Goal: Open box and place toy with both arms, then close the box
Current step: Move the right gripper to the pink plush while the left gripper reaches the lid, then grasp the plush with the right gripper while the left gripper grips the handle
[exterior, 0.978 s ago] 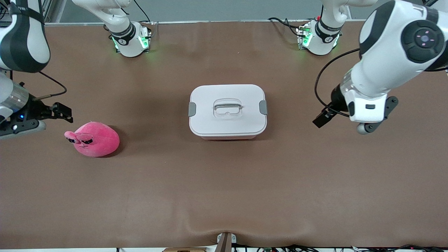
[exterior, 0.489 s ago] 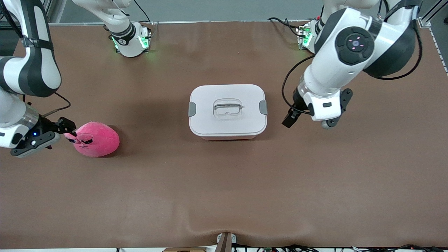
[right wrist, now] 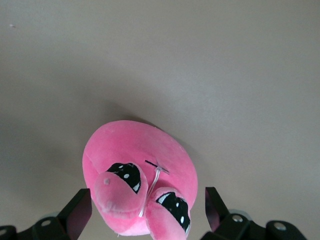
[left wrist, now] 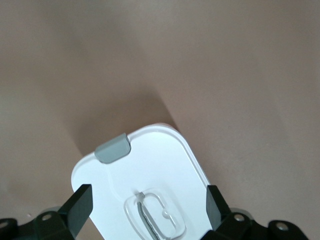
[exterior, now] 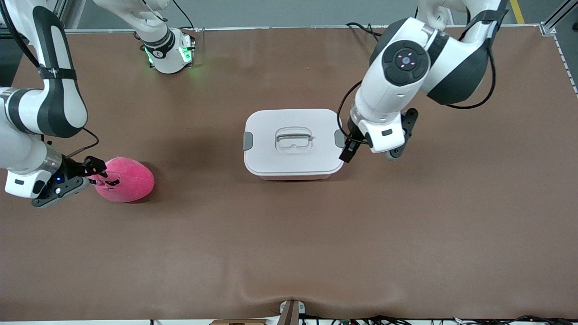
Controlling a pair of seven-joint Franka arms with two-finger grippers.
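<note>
At the table's middle sits the box (exterior: 293, 143), its white lid (exterior: 293, 140) shut flat on the pink tub, a grey clip (exterior: 248, 140) at each short end and the clear recessed handle (exterior: 294, 138) at the lid's centre. Everything else is best placed from this box.

High above the box, at the end toward the left arm's side of the table, hangs the left gripper (exterior: 349, 152) — its tip well above the grey clip (exterior: 339, 138) there. In the left wrist view its fingers (left wrist: 80, 207) stand wide apart, holding nothing, with the lid (left wrist: 150, 175) and its handle (left wrist: 155, 215) showing between them.

Well apart from the box, toward the right arm's end of the table and a little nearer the front camera, lies the toy (exterior: 126, 179) on the brown table (exterior: 289, 234). The right gripper (exterior: 98, 174) is still above the toy — fingers (right wrist: 80, 210) spread wide, not yet down around the snout (right wrist: 117, 195) and dark eyes, not closed on the plush.
</note>
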